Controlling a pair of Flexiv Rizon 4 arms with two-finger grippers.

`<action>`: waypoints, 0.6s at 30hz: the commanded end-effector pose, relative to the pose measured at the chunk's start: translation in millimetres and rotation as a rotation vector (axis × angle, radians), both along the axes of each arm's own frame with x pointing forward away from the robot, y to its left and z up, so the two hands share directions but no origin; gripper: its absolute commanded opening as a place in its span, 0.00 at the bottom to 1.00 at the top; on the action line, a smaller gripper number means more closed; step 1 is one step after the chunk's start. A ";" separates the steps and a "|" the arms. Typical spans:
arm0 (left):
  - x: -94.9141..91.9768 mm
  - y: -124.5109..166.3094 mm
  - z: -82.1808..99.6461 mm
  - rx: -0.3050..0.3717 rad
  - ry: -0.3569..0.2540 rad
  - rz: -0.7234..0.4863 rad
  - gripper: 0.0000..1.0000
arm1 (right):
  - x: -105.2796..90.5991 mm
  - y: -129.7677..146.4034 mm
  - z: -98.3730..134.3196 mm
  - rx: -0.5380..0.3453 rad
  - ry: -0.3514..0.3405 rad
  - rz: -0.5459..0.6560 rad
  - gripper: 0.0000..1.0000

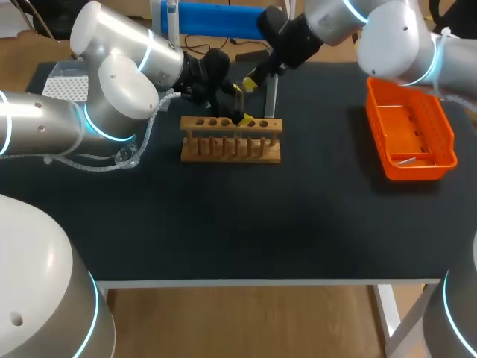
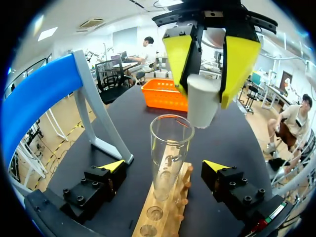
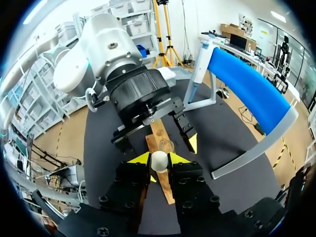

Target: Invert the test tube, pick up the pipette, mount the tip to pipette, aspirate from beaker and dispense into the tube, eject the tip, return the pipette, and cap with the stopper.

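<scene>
The short white tapered stopper point(image 2: 202, 101) looks light, slightly yielding and grippy rather than slick. Our right gripper point(image 2: 207, 66) is clamped on its upper half from two sides, leaving the narrow end free to go in. It hangs just above the rim of the clear glass test tube point(image 2: 168, 153), set a little off to one side of it. The tube is the delicate part: thin-walled, stiff, smooth, likely to crack or tip under a skewed push. It stands mouth up in the light wooden peg rack point(image 1: 231, 142).

Our left gripper point(image 2: 164, 166) sits low with its fingers spread on either side of the tube, touching neither wall; we judge the best hold for bracing is low on the tube, just above the rack.

Room is tight: the two grippers are crowded over one rack hole, so the stopper should come down straight. The blue-topped pipette stand point(image 2: 98, 123) rises just beside the rack. The orange plastic basket point(image 1: 410, 130) lies well apart, towards the right of the black table point(image 1: 223, 224), whose near half gives room to withdraw.
</scene>
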State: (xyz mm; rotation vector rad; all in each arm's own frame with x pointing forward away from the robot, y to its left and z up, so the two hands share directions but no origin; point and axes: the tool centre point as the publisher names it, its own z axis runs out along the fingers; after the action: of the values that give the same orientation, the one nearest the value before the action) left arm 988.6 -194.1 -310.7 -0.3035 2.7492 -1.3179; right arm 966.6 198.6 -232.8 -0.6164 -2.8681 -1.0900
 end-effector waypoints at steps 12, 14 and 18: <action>0.2 -0.1 -1.2 -0.004 -0.001 0.000 1.00 | 8.0 5.2 22.6 0.025 -0.026 0.000 0.00; 0.2 -0.1 -1.2 -0.004 -0.001 0.000 1.00 | 8.6 8.0 23.6 0.027 -0.029 0.003 0.00; 0.2 -0.1 -1.2 -0.004 -0.001 0.000 1.00 | 8.1 11.7 23.9 0.029 -0.030 0.009 0.00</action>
State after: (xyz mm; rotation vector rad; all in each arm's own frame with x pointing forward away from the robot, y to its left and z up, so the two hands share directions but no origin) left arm 988.6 -194.1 -310.7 -0.3035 2.7492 -1.3179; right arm 973.6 208.3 -208.8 -0.5936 -2.8719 -1.1528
